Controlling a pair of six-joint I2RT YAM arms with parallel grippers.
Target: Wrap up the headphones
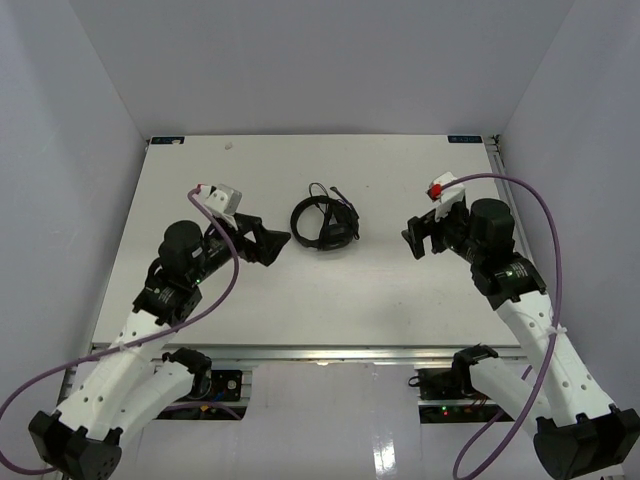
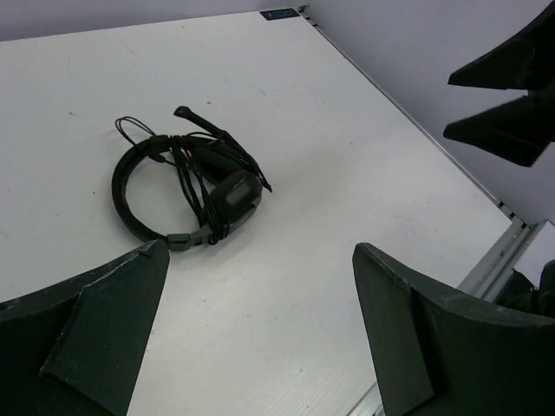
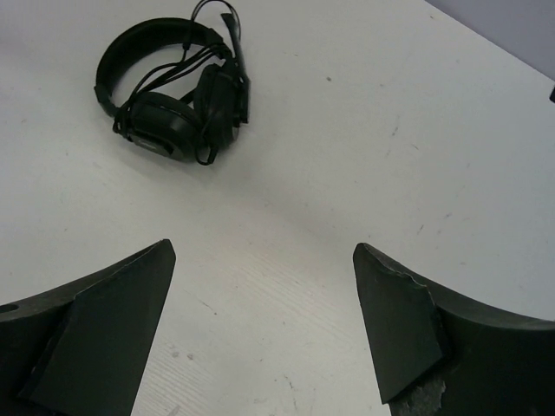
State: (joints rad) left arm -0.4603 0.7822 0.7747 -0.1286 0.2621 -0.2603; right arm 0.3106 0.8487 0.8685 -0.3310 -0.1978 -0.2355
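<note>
The headphones (image 1: 325, 225) are seen lying flat at the middle of the tabletop (image 1: 400, 300), between the two arms and touched by neither. From above, their long axis is laid roughly from 9 to 3 o'clock, with the headband (image 1: 300, 215) loop toward 9 and the earcups (image 1: 342, 232) folded together toward 3. Most of the cable (image 1: 322, 190) appears to be wound across band and cups, with a thin loop left loose at 12 o'clock. The left jaws, on the left arm (image 1: 180, 265), are spread wide and empty, just beside the headband at its 8 o'clock. The right jaws, on the right arm (image 1: 495, 245), are likewise spread and empty, farther off at 3 o'clock from the cups. The left jaws are judged the nearer. In each wrist view the headphones are found at about 11 o'clock from the gap between the jaws, so a reach would have to be steered forward and leftward.
</note>
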